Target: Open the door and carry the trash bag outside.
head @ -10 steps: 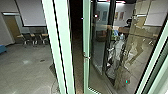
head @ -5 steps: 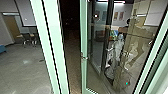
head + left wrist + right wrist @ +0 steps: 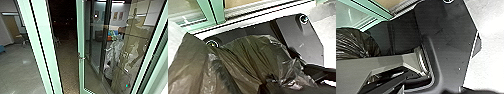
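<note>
1. The pale-green-framed glass door [image 3: 81,45] stood open onto dark ground [image 3: 66,77].
2. The dark, translucent plastic trash bag [image 3: 253,55] was close by the robot's base; carrying it out apparently remained.
3. Whether either claw was clenched or released, I couldn't tell.

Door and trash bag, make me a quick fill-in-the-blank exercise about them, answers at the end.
The door stands ____, with ground showing past its edge.
Its frame is pale ____ in colour.
The see-through pane within it is made of ____.
The trash bag shows in ____ of the two wrist views.

Missing words: open; green; glass; both.
</note>
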Robot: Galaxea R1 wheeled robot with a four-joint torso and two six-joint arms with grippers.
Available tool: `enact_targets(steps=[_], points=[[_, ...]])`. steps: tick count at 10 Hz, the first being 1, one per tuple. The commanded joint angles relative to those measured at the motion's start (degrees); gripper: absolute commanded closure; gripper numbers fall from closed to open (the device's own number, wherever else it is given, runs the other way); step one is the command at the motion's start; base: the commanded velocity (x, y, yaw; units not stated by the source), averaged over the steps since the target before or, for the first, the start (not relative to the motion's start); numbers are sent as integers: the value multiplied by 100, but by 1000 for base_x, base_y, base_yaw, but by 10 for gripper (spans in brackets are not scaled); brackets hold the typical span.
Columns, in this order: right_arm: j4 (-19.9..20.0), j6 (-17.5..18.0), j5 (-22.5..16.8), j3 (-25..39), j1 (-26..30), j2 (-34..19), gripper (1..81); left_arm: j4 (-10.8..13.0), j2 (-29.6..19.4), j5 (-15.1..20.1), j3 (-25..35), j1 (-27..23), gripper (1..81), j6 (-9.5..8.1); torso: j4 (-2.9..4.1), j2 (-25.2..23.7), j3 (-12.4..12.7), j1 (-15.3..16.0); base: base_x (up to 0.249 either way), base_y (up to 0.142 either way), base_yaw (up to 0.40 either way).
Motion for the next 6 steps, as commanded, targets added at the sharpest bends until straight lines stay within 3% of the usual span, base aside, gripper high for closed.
enact_targets(steps=[1, 6], points=[[-15, -9, -341, 18, 214, 48, 10, 46, 2, 301, 14, -328, 811, -5, 0, 0, 0, 0, 0, -95, 0], [-15, -17, -332, 18, 214, 48, 10, 46, 2, 301, 14, -320, 811, -5, 0, 0, 0, 0, 0, -95, 0]])
